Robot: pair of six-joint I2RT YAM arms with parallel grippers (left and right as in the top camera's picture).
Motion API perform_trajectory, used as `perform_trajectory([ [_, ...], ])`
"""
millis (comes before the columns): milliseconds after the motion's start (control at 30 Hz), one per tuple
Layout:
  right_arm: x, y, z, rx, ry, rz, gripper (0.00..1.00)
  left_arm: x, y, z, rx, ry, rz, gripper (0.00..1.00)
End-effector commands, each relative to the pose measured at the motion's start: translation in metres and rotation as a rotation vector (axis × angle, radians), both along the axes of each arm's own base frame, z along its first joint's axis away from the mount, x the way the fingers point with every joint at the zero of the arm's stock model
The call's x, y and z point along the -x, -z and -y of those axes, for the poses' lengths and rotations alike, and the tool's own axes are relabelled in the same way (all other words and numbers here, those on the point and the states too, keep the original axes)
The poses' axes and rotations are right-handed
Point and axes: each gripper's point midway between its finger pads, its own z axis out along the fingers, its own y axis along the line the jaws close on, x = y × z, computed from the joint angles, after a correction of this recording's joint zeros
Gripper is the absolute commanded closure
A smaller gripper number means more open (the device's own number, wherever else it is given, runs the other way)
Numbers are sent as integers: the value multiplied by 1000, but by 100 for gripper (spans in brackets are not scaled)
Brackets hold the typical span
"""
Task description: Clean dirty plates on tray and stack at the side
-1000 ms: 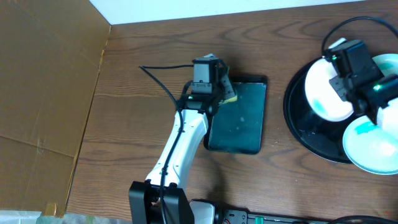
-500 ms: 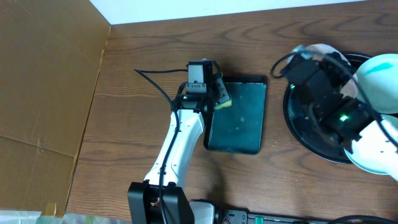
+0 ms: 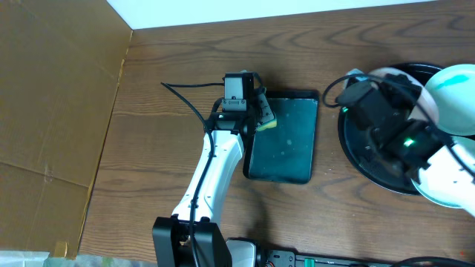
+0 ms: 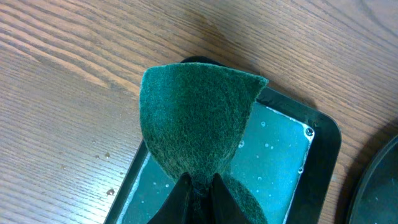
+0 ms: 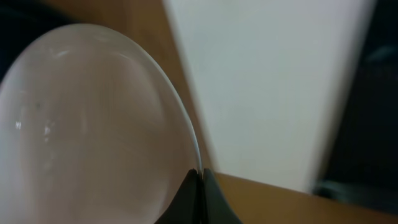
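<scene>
Pinching the rim of one plate (image 5: 93, 130) in my right pincer (image 5: 200, 177), fingers clamped thin on the edge, over the left side of the round black tray (image 3: 364, 159). The wrist view is pretty blurry, so I can't tell whether that plate is stained. Two more plates sit at the right of the tray, one at the back (image 3: 454, 89) and one at the front (image 3: 445, 191) that seems to lap over the rim. My left pincer (image 4: 200, 186) is squeezed onto a green scrub sponge (image 4: 196, 118), hanging over the top-left corner of the small rectangular tray (image 4: 283, 158), which looks wet.
</scene>
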Motion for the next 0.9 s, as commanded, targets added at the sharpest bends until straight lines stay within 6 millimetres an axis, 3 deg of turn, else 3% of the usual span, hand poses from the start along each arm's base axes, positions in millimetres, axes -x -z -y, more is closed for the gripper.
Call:
perform_trajectory([
  [0, -7, 20, -6, -351, -9, -118, 99, 1, -5, -1, 10, -10, 13, 93],
  [233, -45, 20, 40, -784, 154, -138, 99, 1, -5, -1, 10, -10, 12, 93],
  [467, -60, 23, 113, -1159, 262, -238, 99, 1, -5, -1, 10, -10, 13, 93],
  [600, -61, 26, 176, -1296, 394, -207, 99, 1, -5, -1, 10, -10, 13, 93],
  [867, -47, 55, 316, -1586, 951, 20, 98, 1, -5, -1, 10, -10, 13, 93],
])
